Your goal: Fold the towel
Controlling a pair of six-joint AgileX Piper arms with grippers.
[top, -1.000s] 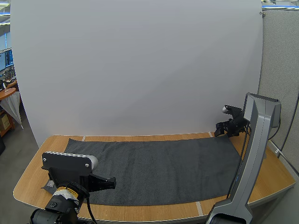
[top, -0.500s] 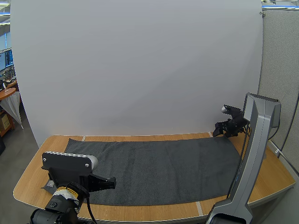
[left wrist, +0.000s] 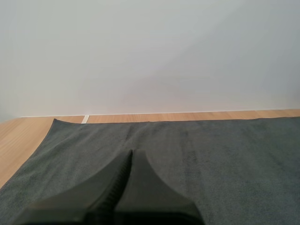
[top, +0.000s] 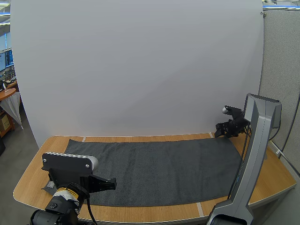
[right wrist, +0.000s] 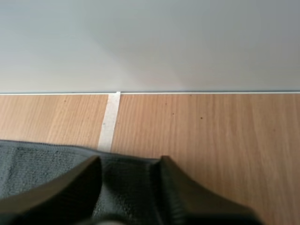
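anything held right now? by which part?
Nothing held. Left gripper: jaws shut on nothing, over the towel. Right gripper: jaws open astride the towel's far right corner, not pinching it.

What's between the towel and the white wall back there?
Just bare wooden table, crossed by two strips of white tape. The right wrist view shows part of it, from the towel edge to the wall.

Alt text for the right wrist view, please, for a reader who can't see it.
The right gripper is open, its fingers standing apart over the far edge of a dark grey towel. Beyond the towel lies the bare wooden table, crossed by a strip of white tape.
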